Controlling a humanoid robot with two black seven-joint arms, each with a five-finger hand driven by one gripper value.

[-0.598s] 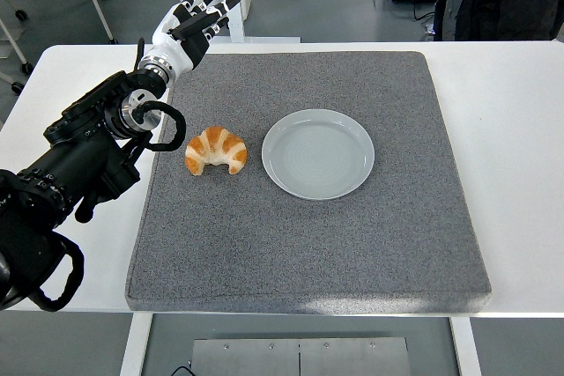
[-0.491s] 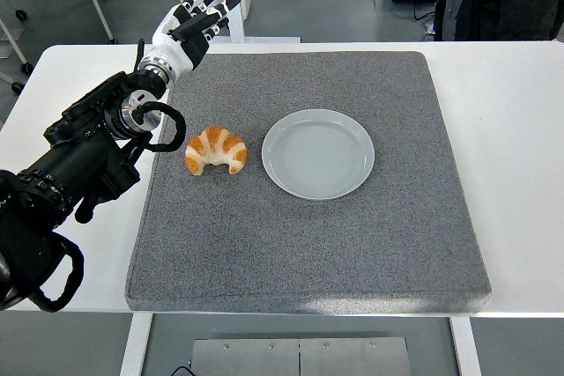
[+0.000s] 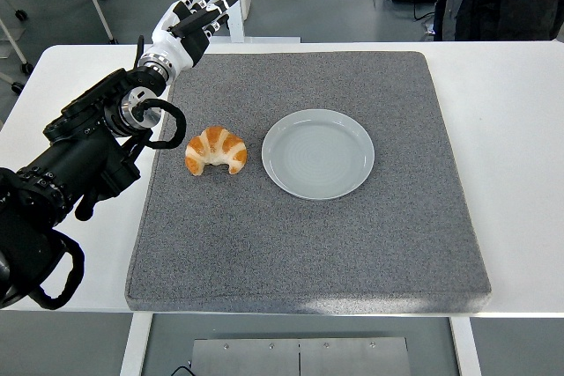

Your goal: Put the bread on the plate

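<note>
Here, notes by item.
Bread: a golden-brown, crescent-shaped croissant point(image 3: 216, 151) lies on the grey felt-like mat point(image 3: 308, 244), left of centre, with its two tips pointing toward the near edge.
Plate: a pale grey-blue round plate point(image 3: 318, 153) sits just right of the croissant, close but not touching, with nothing on it.
Left hand: the white-and-black five-fingered left hand point(image 3: 189, 21) is raised at the far left corner of the mat, fingers spread and relaxed, grasping nothing, well apart from the croissant.
Right hand: not visible.
Handling, judged: the croissant should be light and soft, with a flaky crust that dents or sheds under a hard squeeze; not slippery, but easily crushed.
Where to hold, judged: across the thick middle of the arch, fingers on the far side and thumb on the near inner curve; the thin tips would likely bend or break off.
Next move, judged: the hand must travel nearer and down before closing, then carry only a short way right to the plate.
Change from earlier frames: the left hand has not noticeably moved; its fingers stay spread. Croissant and plate have not moved.
</note>
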